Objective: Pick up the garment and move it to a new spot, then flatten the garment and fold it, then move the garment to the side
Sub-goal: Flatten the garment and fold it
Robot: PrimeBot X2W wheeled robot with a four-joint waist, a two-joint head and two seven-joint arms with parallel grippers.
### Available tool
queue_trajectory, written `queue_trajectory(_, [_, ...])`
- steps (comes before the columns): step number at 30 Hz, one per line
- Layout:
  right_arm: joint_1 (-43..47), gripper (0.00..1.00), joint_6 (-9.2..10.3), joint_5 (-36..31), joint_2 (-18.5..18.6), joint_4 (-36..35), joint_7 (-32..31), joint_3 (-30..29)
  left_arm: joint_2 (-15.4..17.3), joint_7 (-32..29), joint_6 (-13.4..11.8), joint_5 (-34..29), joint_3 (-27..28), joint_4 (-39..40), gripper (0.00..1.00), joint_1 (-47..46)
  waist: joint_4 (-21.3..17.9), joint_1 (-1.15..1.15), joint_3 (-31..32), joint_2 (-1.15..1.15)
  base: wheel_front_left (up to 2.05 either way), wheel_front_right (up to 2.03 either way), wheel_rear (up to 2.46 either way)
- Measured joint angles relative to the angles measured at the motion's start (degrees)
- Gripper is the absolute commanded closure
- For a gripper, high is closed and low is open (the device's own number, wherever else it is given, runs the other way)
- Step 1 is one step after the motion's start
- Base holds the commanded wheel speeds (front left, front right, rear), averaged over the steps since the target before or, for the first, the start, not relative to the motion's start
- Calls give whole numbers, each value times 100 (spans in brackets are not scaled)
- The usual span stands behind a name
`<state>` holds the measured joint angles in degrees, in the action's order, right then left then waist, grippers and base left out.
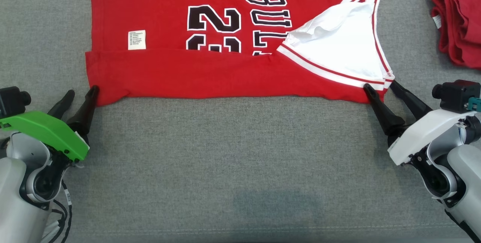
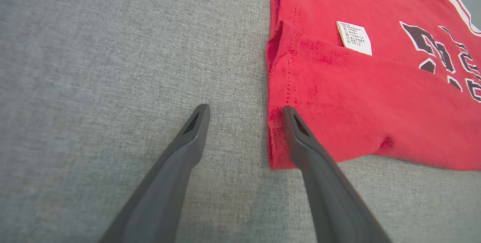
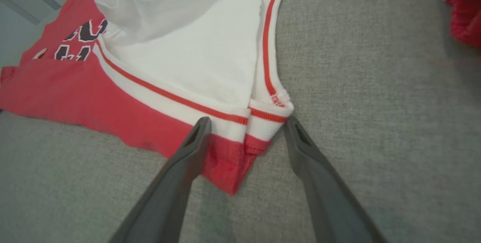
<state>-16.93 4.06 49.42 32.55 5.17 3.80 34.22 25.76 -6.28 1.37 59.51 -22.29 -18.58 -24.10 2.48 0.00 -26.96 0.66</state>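
Red jersey (image 1: 225, 73) flat on the grey cloth surface (image 1: 240, 152) toward twelve o'clock, its near edge turned over the printed number (image 1: 214, 19): folding appears to be in hand. Left gripper (image 1: 82, 90) at its seven o'clock corner, right gripper (image 1: 379, 85) at its five o'clock corner, fingers spread, holding nothing. Next, both likely must pinch these corners and carry them evenly toward twelve.

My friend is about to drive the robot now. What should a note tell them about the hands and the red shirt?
Left gripper: open, at the near left corner of the jersey, holding nothing.
Right gripper: open, straddling its near right corner, holding nothing.
Jersey: flat on the grey surface, near edge folded over the number.
Done: spread out, first fold.
To do: finish folding, move it aside.
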Motion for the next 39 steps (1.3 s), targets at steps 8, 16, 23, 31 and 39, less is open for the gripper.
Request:
queue_trajectory(8, [12, 0, -53, 8, -41, 220, 48, 58, -54, -433, 271, 377, -122, 327, 0, 109, 1, 0, 131, 0, 0, 0, 0])
queue_trajectory(16, [12, 0, -109, 52, -71, 311, 46, 125, 13, -611, 269, 367, -189, 434, 0, 133, 10, 0, 171, 0, 0, 0, 0])
queue_trajectory(23, [-22, 31, -207, 68, -110, 394, 9, 149, 12, -627, 255, 374, -113, 434, 15, 127, -8, 0, 175, 0, 0, 0, 0])
queue_trajectory(31, [-126, 100, -581, 680, -408, 536, -191, 113, -43, -476, 213, 455, 85, 303, 100, 124, -75, 0, 278, 0, 0, 0, 0])
queue_trajectory(39, [-110, 100, -659, 880, -155, 660, -219, -146, -125, -468, 258, 689, 152, 335, 100, 200, -44, 0, 424, 0, 0, 0, 0])
